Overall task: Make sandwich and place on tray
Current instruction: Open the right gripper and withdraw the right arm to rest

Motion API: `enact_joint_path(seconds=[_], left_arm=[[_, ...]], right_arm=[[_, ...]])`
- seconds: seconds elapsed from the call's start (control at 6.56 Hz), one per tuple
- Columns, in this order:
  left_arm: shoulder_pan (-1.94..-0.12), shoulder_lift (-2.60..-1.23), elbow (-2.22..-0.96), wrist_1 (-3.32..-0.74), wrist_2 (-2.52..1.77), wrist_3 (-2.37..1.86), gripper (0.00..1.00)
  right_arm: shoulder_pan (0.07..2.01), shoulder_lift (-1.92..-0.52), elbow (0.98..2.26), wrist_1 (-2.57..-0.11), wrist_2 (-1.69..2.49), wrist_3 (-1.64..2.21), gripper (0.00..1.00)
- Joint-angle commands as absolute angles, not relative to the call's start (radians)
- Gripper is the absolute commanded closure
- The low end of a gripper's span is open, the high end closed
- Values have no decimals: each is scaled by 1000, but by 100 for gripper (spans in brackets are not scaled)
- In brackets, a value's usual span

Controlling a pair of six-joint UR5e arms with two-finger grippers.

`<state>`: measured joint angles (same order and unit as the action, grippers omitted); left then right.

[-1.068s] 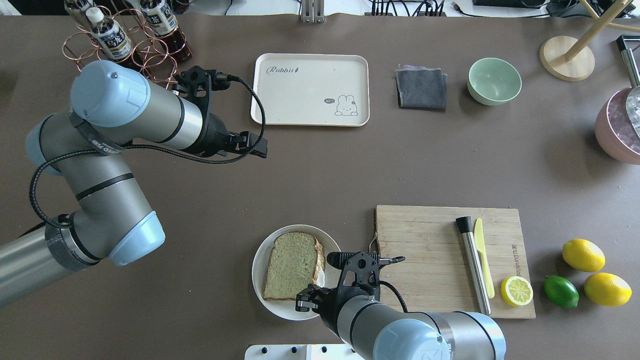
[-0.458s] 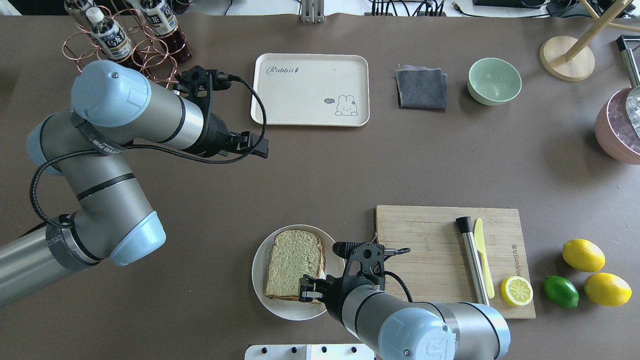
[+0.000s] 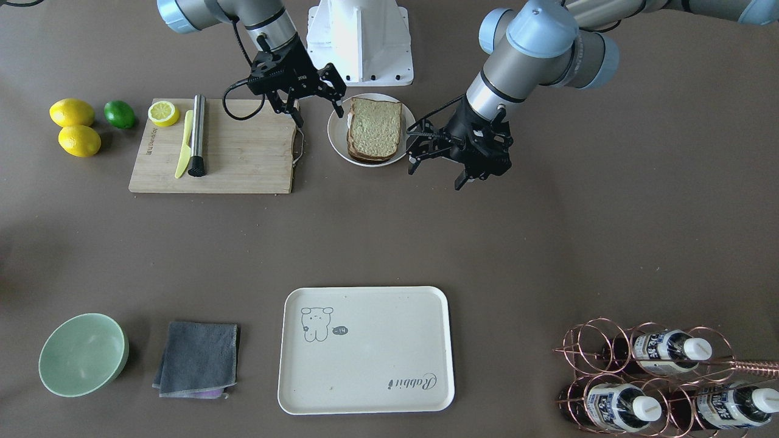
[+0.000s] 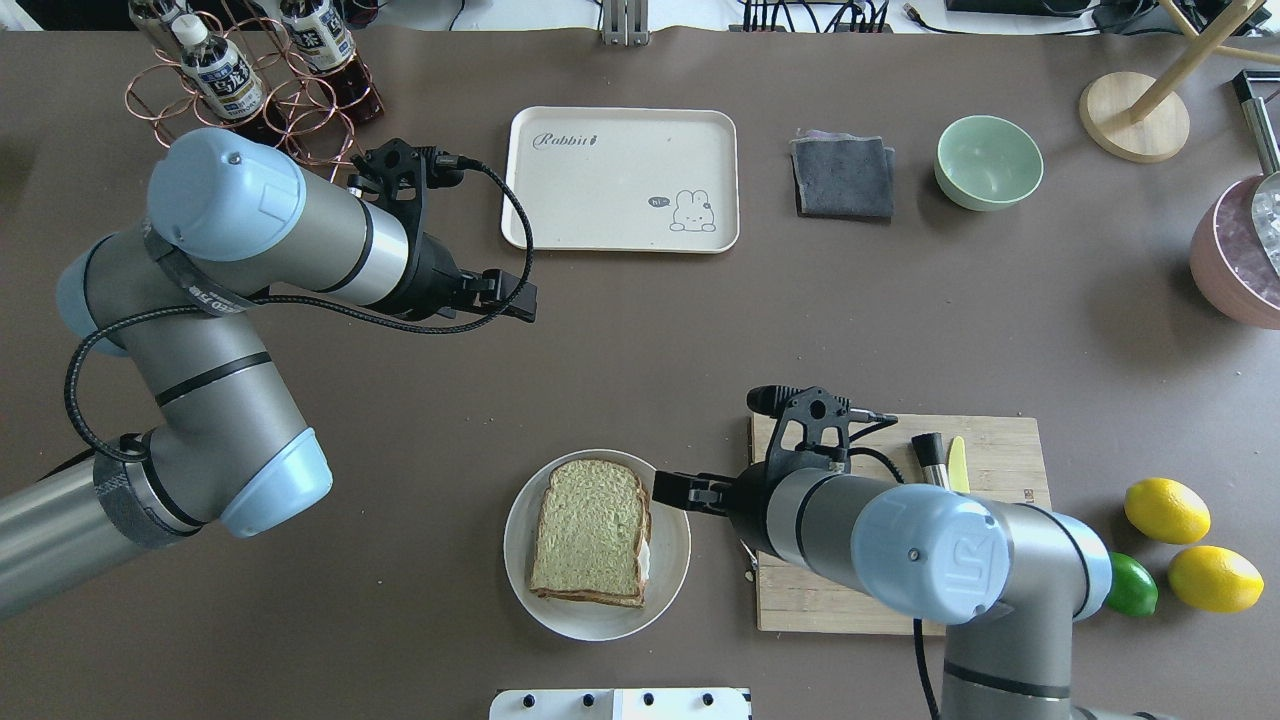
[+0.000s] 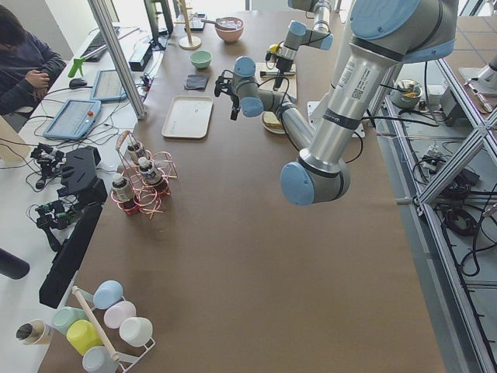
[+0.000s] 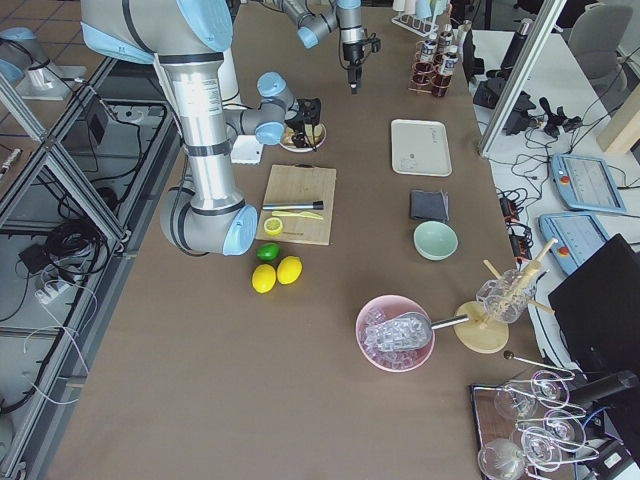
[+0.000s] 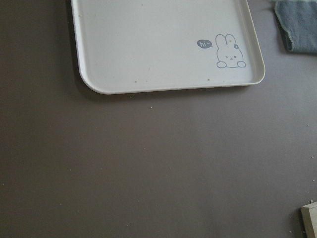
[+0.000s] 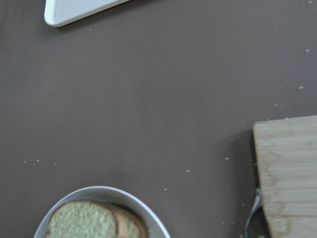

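Two slices to keep together — drop the wide-spread right gripper (image 3: 317,114) onto the sandwich (image 4: 590,530) on the plate (image 4: 670,560), lower centre overhead, pinch both crusts, carry level to the tray (image 4: 600,180) at upper centre, clear of the likewise splayed left gripper (image 3: 434,176)

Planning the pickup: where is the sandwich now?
The sandwich lies on the white plate near the robot's base, left of the cutting board in the overhead view.

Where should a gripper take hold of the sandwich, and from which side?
Probably grip the sandwich across its two long crust edges, coming down from above. It lies flat on a plate whose raised rim would block a sideways approach, and bare plate shows beside both long edges.
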<state>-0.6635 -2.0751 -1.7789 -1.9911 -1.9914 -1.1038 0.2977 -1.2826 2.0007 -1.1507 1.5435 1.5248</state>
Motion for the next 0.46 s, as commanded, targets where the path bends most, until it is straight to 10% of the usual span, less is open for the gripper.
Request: enact_joint_path(seconds=[0.0, 0.31], left_arm=[[-649, -2069, -1782, -1990, -1990, -1112, 1], [-623, -2034, -1805, -1991, -1983, -1135, 1]], right_arm=[[546, -1386, 1997, -1166, 1790, 1390, 0], [838, -1431, 1971, -1332, 2042, 1048, 0]])
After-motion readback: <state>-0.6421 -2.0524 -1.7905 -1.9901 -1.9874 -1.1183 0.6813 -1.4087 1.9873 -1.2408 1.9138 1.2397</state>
